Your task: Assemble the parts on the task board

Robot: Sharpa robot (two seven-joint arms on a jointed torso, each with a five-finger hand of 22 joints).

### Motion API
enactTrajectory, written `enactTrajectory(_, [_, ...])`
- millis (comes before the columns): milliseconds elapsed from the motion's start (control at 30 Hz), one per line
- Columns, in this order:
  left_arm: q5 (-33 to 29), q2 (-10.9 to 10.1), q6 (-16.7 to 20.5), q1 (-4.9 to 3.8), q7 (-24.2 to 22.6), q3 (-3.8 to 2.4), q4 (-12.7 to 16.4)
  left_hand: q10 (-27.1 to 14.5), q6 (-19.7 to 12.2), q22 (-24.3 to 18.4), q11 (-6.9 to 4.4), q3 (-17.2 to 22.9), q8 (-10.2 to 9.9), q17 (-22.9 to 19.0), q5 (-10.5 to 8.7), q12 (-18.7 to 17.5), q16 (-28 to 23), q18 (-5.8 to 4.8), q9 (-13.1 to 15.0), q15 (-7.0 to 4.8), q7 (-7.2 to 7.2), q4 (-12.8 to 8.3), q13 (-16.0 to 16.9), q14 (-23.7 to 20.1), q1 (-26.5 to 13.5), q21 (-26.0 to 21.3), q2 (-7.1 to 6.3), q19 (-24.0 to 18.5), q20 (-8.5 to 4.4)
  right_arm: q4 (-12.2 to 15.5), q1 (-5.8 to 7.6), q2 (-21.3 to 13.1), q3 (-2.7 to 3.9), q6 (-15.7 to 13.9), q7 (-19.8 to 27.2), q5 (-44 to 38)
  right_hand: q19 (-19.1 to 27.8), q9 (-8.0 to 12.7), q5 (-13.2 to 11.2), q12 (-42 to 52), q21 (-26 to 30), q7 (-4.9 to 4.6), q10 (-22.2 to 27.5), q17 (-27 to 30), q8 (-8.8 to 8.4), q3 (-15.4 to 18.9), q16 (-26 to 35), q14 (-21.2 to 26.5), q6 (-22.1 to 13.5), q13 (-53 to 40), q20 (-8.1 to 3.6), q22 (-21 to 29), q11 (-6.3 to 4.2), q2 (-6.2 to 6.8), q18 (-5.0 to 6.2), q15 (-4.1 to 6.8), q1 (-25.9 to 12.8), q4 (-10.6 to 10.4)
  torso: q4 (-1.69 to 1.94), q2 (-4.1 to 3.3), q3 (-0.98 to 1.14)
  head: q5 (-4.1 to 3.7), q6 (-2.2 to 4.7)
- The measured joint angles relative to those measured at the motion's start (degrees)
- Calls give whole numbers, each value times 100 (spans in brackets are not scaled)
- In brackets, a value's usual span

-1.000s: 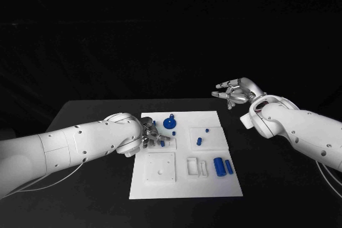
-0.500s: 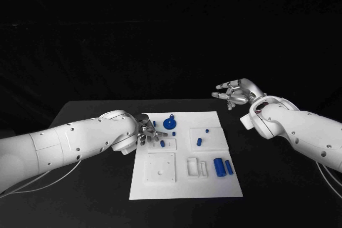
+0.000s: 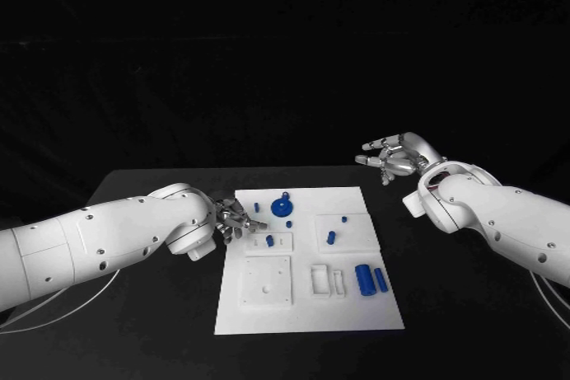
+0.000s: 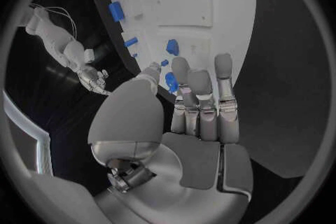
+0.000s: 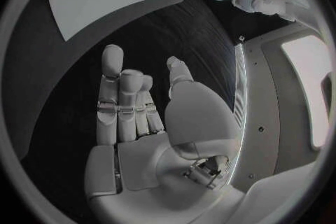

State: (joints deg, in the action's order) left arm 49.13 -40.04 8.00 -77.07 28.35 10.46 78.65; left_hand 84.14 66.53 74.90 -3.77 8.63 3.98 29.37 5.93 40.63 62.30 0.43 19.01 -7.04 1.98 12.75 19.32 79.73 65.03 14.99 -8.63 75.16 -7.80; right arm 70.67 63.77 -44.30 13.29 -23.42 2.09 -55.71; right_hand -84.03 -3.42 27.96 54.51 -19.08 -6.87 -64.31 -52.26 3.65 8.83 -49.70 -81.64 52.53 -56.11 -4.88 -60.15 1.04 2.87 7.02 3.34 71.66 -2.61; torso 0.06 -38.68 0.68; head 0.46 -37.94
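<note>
The left hand (image 3: 235, 223) is over the task board's (image 3: 357, 306) far-left part, fingers spread, empty; the right hand (image 3: 390, 156) hovers empty, loosely spread, over the bench (image 3: 142, 199); no readable writing

White task board (image 3: 306, 314) lay flat mid-surface, long side running away from the robot. Blue round part (image 3: 282, 205) sat near its far edge, two blue cylinders (image 3: 371, 279) side by side near its right edge, smaller blue bits between.
</note>
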Motion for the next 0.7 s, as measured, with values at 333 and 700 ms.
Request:
enactTrajectory(333, [-150, -44, -70, -9, 102, 42, 142, -21, -89, 4, 21, -132, 0, -62, -288, -22, 0, -1, -1023, 0, 74, 368, 25, 0, -178, -50, -245, 51, -9, 12, -8, -25, 0, 0, 0, 9, 0, 0, 23, 0, 0, 0, 0, 0, 0, 1, 0, 0, 0, 8, 0, 11, 0, 24, -3, 0, -24, -32, 2, 3, -2, 20, 19])
enactTrajectory(700, [-137, 128, -152, -8, 188, 175, 87, -21, -34, 3, 21, -618, 30, -51, -288, -22, 0, 0, -1157, 0, 20, 410, 12, 0, -474, -71, -193, 61, -20, 25, -12, -22, 0, -1, -2, 20, 0, 0, 23, 0, 0, 0, 0, 0, 0, 1, 0, 0, 0, 8, 0, 10, 0, 24, -33, 0, -23, -32, -5, 1, 2, 35, 43])
